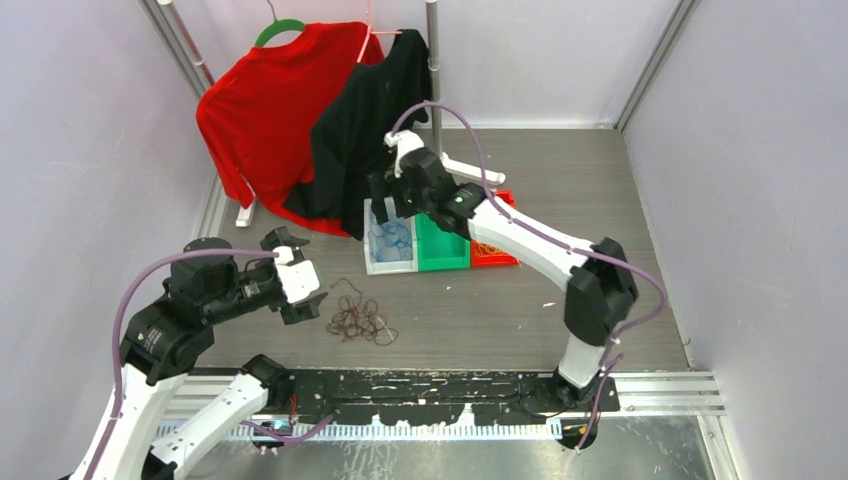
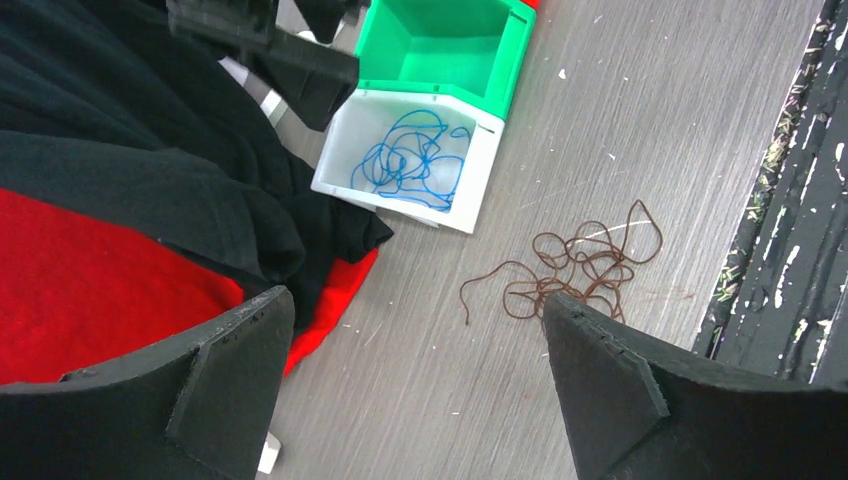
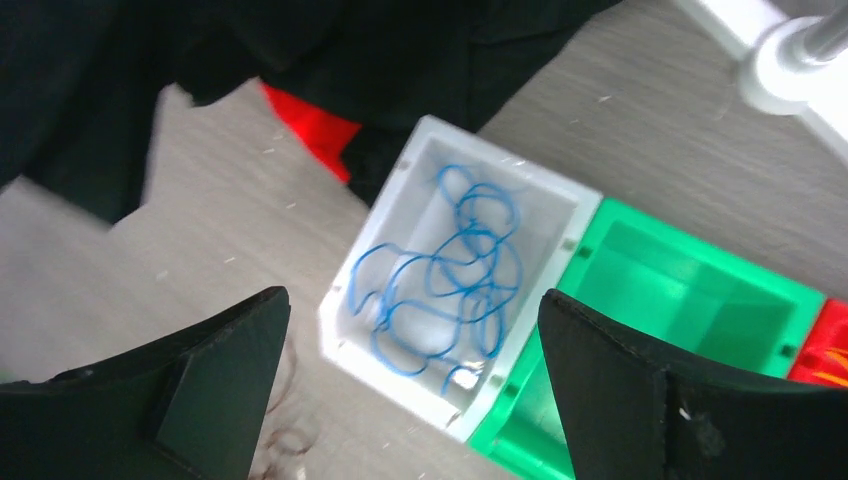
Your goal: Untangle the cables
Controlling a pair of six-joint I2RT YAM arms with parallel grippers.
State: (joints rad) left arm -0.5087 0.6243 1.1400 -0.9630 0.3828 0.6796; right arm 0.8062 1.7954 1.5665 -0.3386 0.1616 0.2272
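blue cables (image 3: 445, 280) lie in the white bin (image 3: 390, 378) below the open right tool (image 3: 410, 300); left tool (image 2: 417, 298) also open.

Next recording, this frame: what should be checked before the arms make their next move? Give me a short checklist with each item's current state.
1. Right gripper open and empty: ok, its fingers stand apart above the white bin.
2. Blue cables fully inside the white bin: ok.
3. Left gripper open and empty: ok.
4. Brown cables in a bin: not ok, they lie tangled on the table, outside every bin.
5. Green bin free: ok, nothing shows in it.
6. Orange cables all in the red bin: cannot tell, only a sliver shows.
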